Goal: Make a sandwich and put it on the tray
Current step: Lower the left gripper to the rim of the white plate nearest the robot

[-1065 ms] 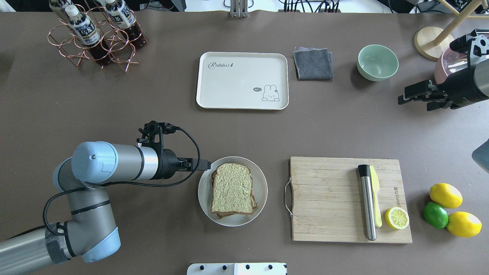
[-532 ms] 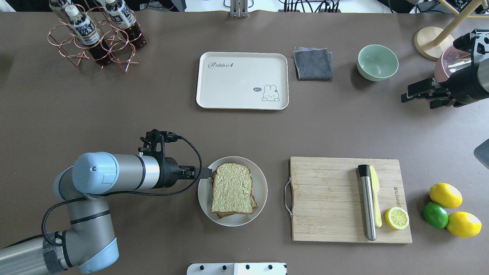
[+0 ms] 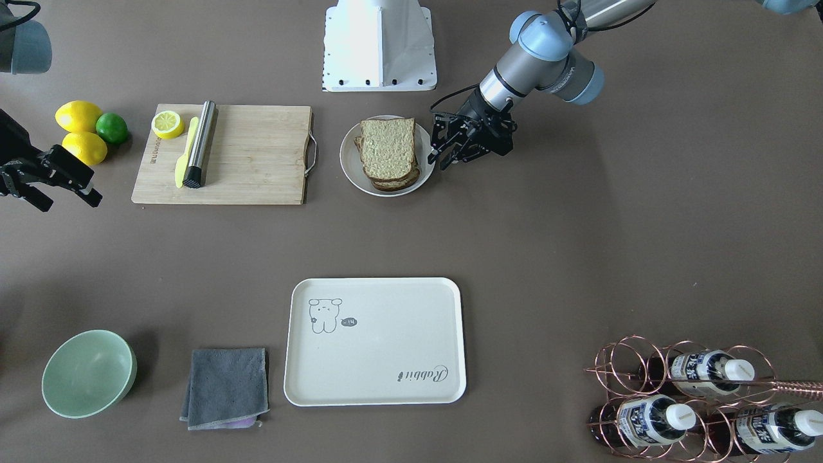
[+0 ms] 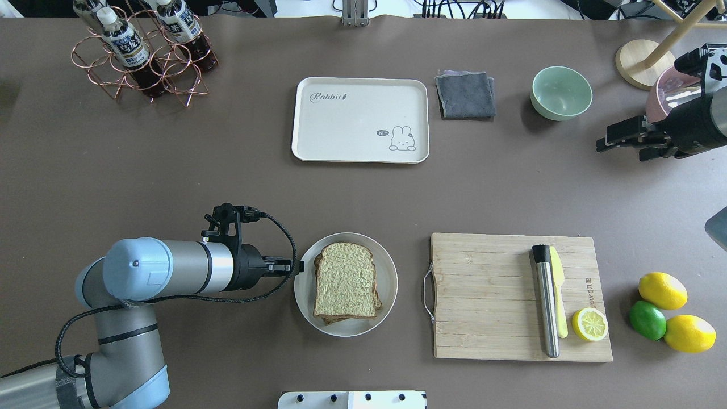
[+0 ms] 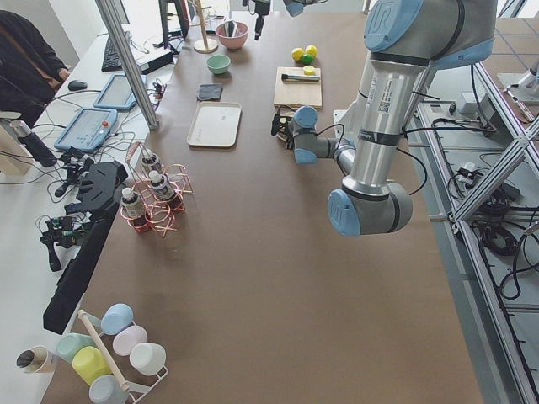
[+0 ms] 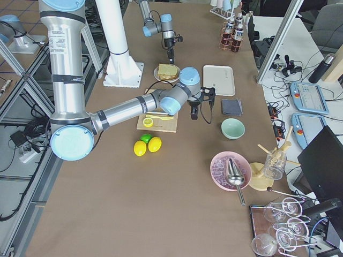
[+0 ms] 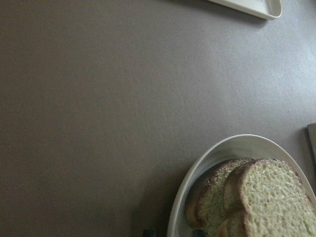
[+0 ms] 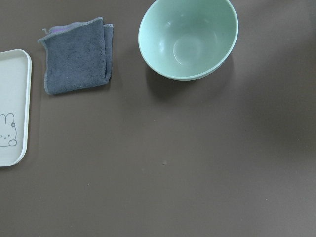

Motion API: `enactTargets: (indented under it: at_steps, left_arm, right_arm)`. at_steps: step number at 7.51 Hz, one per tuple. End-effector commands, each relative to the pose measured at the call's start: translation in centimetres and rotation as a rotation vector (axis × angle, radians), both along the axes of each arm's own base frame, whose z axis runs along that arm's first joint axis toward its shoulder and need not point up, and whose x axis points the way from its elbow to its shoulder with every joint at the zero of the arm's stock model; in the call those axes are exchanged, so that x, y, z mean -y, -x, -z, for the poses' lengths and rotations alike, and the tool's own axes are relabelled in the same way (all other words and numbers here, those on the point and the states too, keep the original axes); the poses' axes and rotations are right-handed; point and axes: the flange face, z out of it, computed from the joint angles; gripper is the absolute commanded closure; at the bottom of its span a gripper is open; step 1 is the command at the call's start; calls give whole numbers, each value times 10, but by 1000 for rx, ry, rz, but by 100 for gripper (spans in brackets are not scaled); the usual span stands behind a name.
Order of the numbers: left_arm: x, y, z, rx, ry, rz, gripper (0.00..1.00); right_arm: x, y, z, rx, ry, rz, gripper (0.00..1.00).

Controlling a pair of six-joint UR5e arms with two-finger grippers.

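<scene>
The left claw [image 3: 442,157] is seen in the front-facing view with its fingers spread and nothing held, just beside the rim of the round white plate [image 3: 348,168]. On that plate the sandwich [image 3: 388,149] lies flat: stacked square slices, brown-crusted, with a pale speckled top. The tray [image 3: 386,360] is set well apart on the surface [image 3: 578,257]. The right claw [image 3: 64,193], parted and empty, is kept far off.

From overhead, the sandwich [image 4: 345,281] is found directly ahead of the left claw [image 4: 298,265], close by; contact cannot be told.

In the left wrist view, layered crusts of the sandwich [image 7: 261,197] are shown inside the plate's rim.
</scene>
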Motion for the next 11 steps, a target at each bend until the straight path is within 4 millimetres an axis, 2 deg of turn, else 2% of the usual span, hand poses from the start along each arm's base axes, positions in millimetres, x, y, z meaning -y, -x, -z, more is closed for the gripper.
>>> enactTargets:
  at_steps: [1,2,3,5,6,7,8,10,11]
  left_arm:
    - [-16,-11,-5,7,9,-17,62]
    - [-34,-23,-4,7,-7,6,61]
    - [-42,-27,-2,3,-9,-6,61]
    - [-43,-25,-2,1,-8,-12,64]
    - [-42,-25,-2,1,-8,-14,77]
    - [-39,-21,-3,-1,-8,-8,100]
    - [-36,-18,-6,5,-6,-3,100]
    - [-34,-4,17,-34,-13,4,100]
    - [-29,0,20,-32,-4,-10,100]
  right_arm:
    - [2,1,-2,-2,1,2,1]
    - [2,2,-3,-3,4,2,1]
    - [2,2,-2,-2,4,1,1]
    - [3,1,-2,-2,4,-1,1]
    - [2,1,-1,-1,1,-1,1]
    - [1,0,-4,-3,5,-1,1]
    - [-1,0,-3,0,2,0,1]
    - [0,0,-6,-3,7,0,1]
    - [0,0,-6,-3,7,0,1]
